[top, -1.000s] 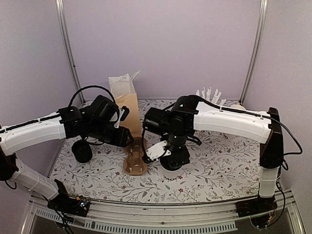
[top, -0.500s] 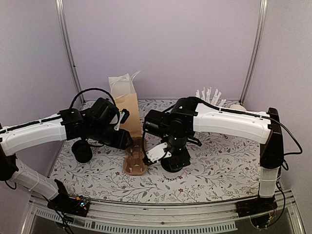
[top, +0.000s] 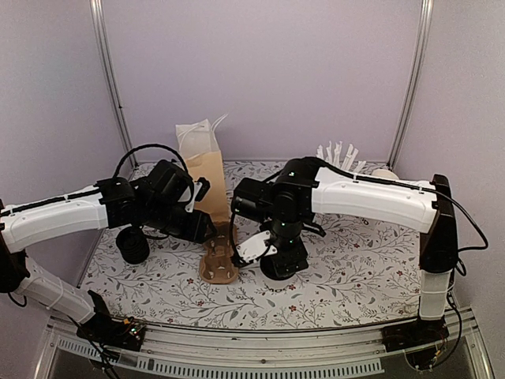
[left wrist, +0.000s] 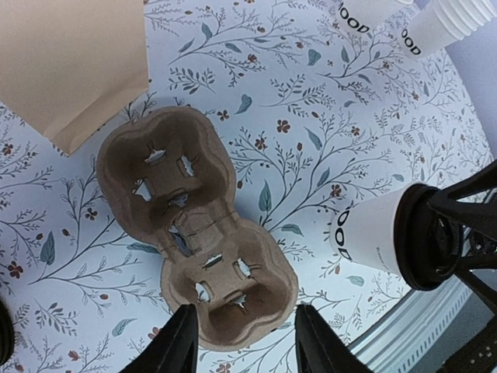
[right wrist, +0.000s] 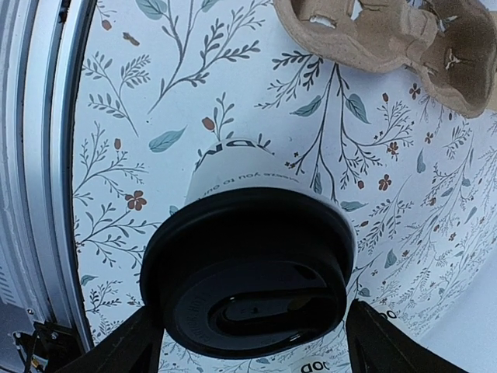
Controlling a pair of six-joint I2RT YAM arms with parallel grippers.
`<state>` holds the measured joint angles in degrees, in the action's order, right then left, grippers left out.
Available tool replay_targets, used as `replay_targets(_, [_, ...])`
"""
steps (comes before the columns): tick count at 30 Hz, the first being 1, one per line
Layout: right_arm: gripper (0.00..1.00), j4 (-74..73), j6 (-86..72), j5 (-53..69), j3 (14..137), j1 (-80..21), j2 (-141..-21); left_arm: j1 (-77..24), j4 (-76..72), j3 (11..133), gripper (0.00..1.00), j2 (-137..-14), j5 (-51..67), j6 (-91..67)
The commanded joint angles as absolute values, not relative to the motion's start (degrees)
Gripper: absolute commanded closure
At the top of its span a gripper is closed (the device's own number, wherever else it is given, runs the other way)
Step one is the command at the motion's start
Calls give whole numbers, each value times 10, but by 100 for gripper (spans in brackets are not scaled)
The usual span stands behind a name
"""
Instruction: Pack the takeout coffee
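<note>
A takeout coffee (right wrist: 248, 272), a white cup with a black lid, stands on the floral table, also seen in the left wrist view (left wrist: 380, 237). My right gripper (right wrist: 256, 350) is open right above it, one finger on each side of the lid; in the top view it (top: 282, 259) covers the cup. A stack of black lids stands at the left. My left gripper (left wrist: 245, 346) is open and empty over the near end of the brown pulp cup carrier (left wrist: 194, 233), which lies empty. The brown paper bag (top: 207, 180) stands behind the carrier.
A white cup of straws (top: 339, 154) and a stack of lidless white cups (top: 384, 171) stand at the back right; they also show in the left wrist view (left wrist: 446, 23). The metal front rail (right wrist: 39, 155) runs close to the cup.
My right gripper has come down a little over the lidded coffee. My left gripper has hardly moved.
</note>
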<state>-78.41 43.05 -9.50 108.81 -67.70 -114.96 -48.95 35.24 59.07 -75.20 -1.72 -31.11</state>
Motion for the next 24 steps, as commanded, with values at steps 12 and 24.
replay_targets(12, [11,-784,432,-106,1110,-670,-1117,-483,326,587,55,-731,21,-326])
replay_targets(24, [14,-684,427,182,1006,-502,-992,-548,185,567,45,-735,100,-386])
